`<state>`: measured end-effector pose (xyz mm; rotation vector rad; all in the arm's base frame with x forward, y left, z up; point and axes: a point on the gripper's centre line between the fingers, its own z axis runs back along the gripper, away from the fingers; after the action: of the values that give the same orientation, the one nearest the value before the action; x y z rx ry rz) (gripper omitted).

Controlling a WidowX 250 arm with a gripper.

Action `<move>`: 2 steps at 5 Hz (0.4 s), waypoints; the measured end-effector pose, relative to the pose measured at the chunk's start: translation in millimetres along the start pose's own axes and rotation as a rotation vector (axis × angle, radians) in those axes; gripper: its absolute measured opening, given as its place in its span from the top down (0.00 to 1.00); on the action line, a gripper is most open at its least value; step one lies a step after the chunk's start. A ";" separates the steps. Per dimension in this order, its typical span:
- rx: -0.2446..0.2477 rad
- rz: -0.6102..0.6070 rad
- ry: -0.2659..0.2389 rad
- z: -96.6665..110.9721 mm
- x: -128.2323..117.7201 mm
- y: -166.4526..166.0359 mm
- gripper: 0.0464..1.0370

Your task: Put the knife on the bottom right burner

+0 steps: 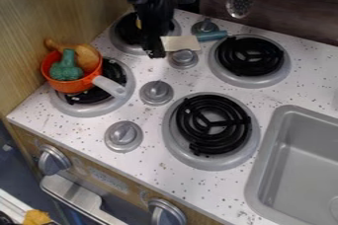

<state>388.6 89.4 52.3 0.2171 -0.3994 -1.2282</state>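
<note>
Cream-bladed, teal-handled toy knife point(180, 43), probably light, stiff and slick and best taken by its handle point(212, 36), lies between the black-coil rear burners point(251, 56), beside a black gripper point(156, 51) whose open or closed state cannot be told.

- Speckled white stove top point(148, 162)
- Grey sink point(264, 169) — just right of the bottom right burner point(211, 125)
- Grey knobs point(156, 93), left of and above that burner
- Orange pot point(69, 86) on the left burner point(119, 101)
</note>
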 end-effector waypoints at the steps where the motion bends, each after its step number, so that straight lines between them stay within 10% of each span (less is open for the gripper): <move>1: 0.021 -0.044 0.016 0.1 -3.0 3.4 0.04; 2: 0.063 -0.079 0.017 -4.0 -3.1 8.6 0.04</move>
<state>396.8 94.9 51.4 0.2993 -0.4187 -1.2917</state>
